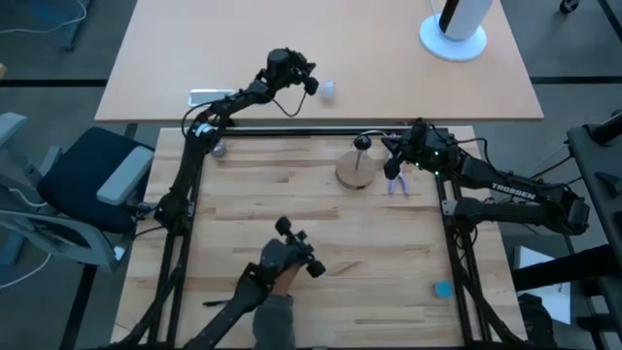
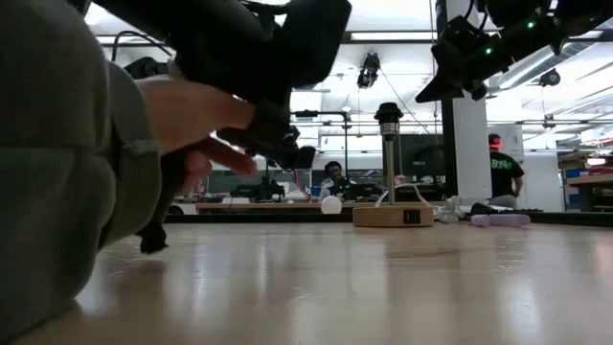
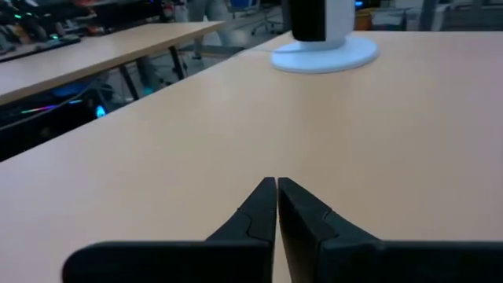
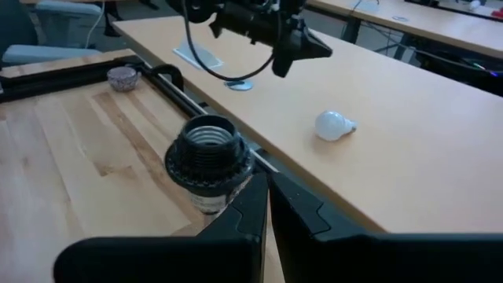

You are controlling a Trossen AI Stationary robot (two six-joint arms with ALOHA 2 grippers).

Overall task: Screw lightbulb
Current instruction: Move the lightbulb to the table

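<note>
The small white lightbulb (image 1: 329, 90) lies on its side on the far tan table; it also shows in the right wrist view (image 4: 334, 124) and the low view (image 2: 331, 204). My left gripper (image 1: 312, 84) is shut and hovers just left of the bulb, which is out of its own wrist view (image 3: 277, 185). The black socket (image 4: 207, 153) tops a post on the round wooden disc (image 1: 355, 171). My right gripper (image 1: 392, 148) is shut, just right of the socket and a little above it (image 2: 426, 94), apart from it.
A person's hand (image 1: 282, 277) holds a black device over the table's near part and fills the low view's left (image 2: 192, 115). A white-based black cylinder (image 1: 454, 29) stands far right. A purple thing (image 1: 397, 185), a blue piece (image 1: 442, 289) and a small bowl (image 4: 122, 77) lie about.
</note>
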